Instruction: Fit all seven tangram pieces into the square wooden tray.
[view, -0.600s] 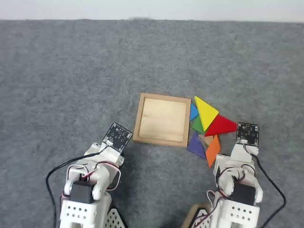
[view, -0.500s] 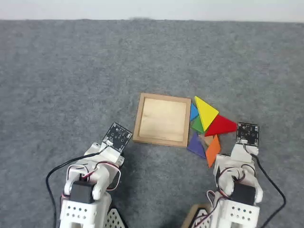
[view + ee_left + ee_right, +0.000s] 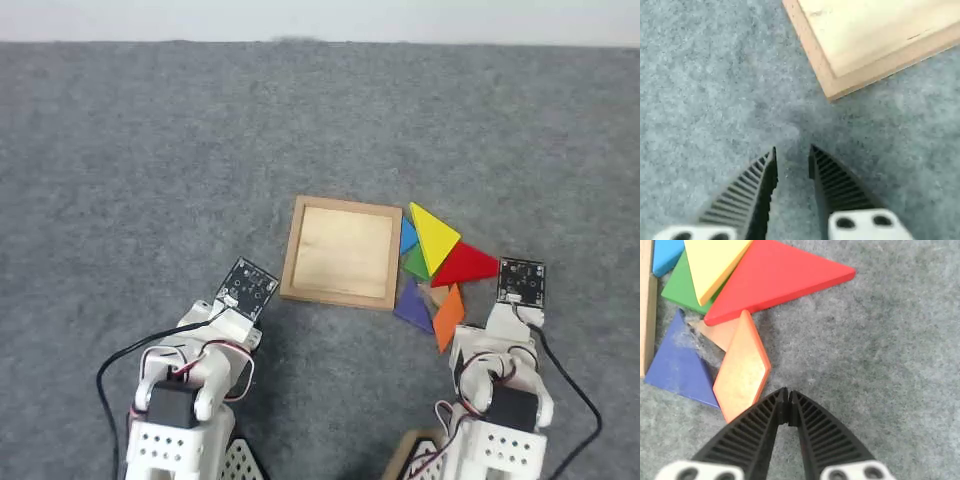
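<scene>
The square wooden tray (image 3: 335, 296) lies empty in the middle of the grey mat; its corner (image 3: 814, 47) shows just ahead of my left gripper (image 3: 792, 149), which hovers over bare mat, open by a narrow gap and holding nothing. The pieces are clustered right of the tray: yellow triangle (image 3: 435, 237), red triangle (image 3: 466, 265), light blue piece (image 3: 407, 236), green piece (image 3: 416, 263), dark blue triangle (image 3: 413, 305), orange parallelogram (image 3: 448, 316) and a bare wood piece (image 3: 436, 293). My right gripper (image 3: 788, 391) is shut beside the orange parallelogram (image 3: 742, 367), below the red triangle (image 3: 775, 277).
Both arm bases stand at the near edge of the mat, left (image 3: 190, 390) and right (image 3: 500, 380). Grey mat stretches wide beyond and to the left of the tray. The yellow triangle (image 3: 715, 262) overlaps the red and green (image 3: 682, 290) pieces.
</scene>
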Available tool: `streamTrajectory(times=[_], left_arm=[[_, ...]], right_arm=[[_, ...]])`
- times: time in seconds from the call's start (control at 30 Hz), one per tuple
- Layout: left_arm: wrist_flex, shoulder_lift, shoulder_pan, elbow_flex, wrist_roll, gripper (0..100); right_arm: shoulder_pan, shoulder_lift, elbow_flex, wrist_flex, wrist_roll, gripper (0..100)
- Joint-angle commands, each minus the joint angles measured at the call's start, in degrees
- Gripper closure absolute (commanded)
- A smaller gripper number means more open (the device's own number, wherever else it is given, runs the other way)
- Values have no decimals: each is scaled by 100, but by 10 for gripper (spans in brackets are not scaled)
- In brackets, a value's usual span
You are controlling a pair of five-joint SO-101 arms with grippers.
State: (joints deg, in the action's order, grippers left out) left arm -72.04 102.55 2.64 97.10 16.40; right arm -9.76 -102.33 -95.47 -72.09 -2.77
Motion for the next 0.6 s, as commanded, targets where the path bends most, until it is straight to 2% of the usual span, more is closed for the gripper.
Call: streamTrajectory(times=[0.0, 0.57], left_arm=[[9, 70, -35, -66, 53, 902], [9, 70, -35, -66, 53, 902]], right_arm=[[-40, -4, -97, -48, -44, 990], [-31, -4, -97, -48, -44, 990]])
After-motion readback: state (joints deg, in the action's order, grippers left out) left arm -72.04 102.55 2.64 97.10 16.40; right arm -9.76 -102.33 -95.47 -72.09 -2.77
